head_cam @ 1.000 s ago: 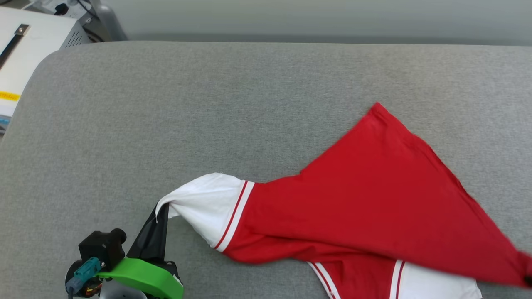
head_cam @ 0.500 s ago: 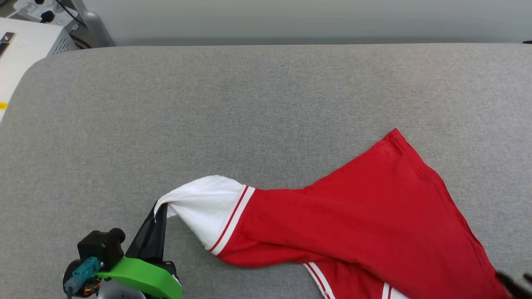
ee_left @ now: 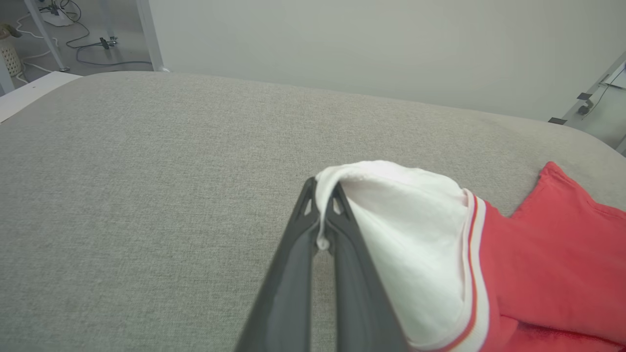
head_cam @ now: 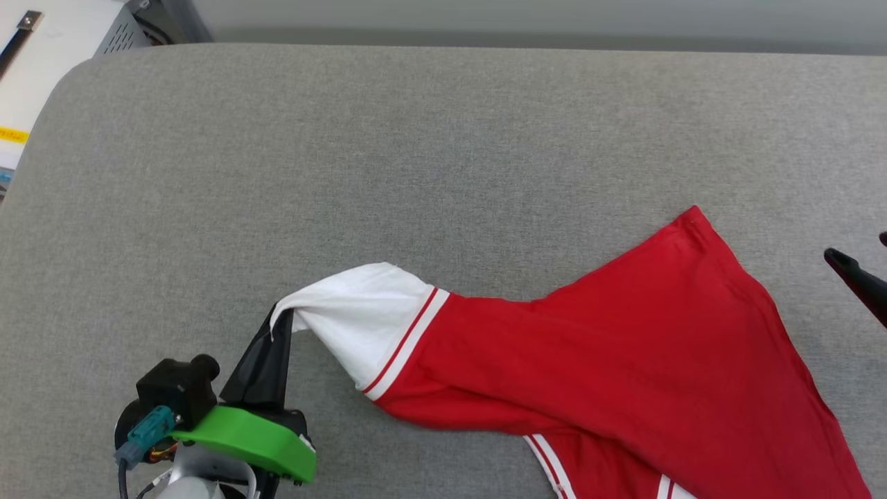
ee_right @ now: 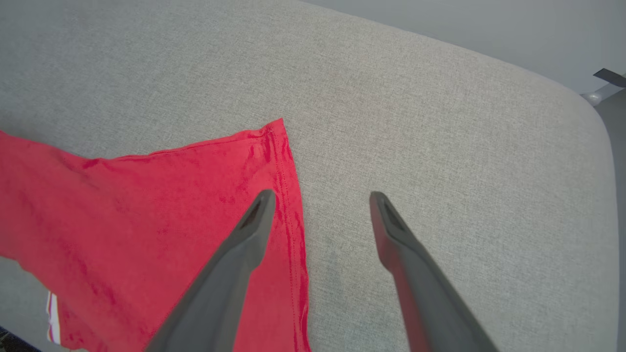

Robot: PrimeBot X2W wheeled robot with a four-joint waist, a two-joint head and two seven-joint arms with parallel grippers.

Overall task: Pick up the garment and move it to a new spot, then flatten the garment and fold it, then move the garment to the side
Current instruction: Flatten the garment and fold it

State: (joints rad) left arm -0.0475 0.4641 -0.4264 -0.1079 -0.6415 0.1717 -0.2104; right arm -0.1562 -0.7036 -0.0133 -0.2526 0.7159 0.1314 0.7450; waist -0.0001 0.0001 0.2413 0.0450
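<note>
While the left gripper has its two dark fingers pressed together on the cuff edge of one white sleeve, the right gripper stands with its two fingers spread wide and nothing between them. One garment, a red jersey, lies on the one grey padded table. Its pinched sleeve is raised at the left jaws, and the red body runs away from those jaws to their right, spread on the surface. One red-and-white striped trim borders the held sleeve. More striped trim peeks from under the red cloth nearer the robot. Seen from the right wrist, one hem corner lies just ahead of the open jaws. The stitched hem shows just right of the finger on that view's left, and bare grey table fills the rest of the view between the two fingers. Whether that finger touches the cloth cannot be told.
</note>
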